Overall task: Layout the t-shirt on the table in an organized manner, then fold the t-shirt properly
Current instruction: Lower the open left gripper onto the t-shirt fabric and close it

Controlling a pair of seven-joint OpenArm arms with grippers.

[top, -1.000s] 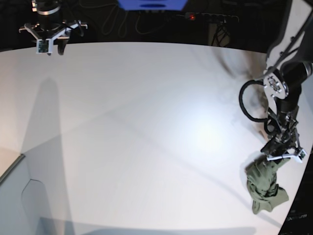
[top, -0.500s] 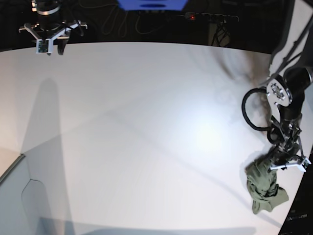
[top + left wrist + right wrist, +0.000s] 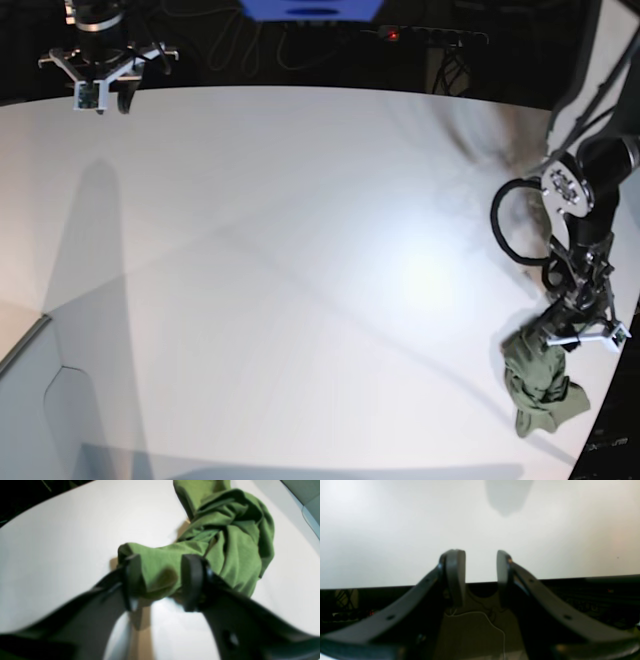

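Olive-green t-shirt (image 3: 540,385) lies crumpled in a bunched heap at the near right corner of the white table (image 3: 280,260), close to its curved edge; no label, print or writing can be read anywhere on the cloth, and the collar cannot be picked out among the folds. In the left wrist view the t-shirt (image 3: 225,537) rises in rumpled ridges just beyond the fingers, and a fold of it shows between the two dark pads of the left gripper (image 3: 160,580). The jaws stand partly apart with that fold showing through the gap; the cloth lies beyond the pads, and no contact with both can be seen. From the base view the left gripper (image 3: 580,335) points down at the top of the heap. Compared with a second ago, the heap has kept its place and much the same shape, while the left arm's wrist has shifted slightly toward the right edge and the gripper has turned over the cloth. The right gripper (image 3: 105,75) hangs at the far left edge of the table, unchanged from the earlier frames. In its own wrist view the right gripper (image 3: 480,577) has its jaws partly open with nothing between them, only bare tabletop, the table's edge and the dark floor beyond.
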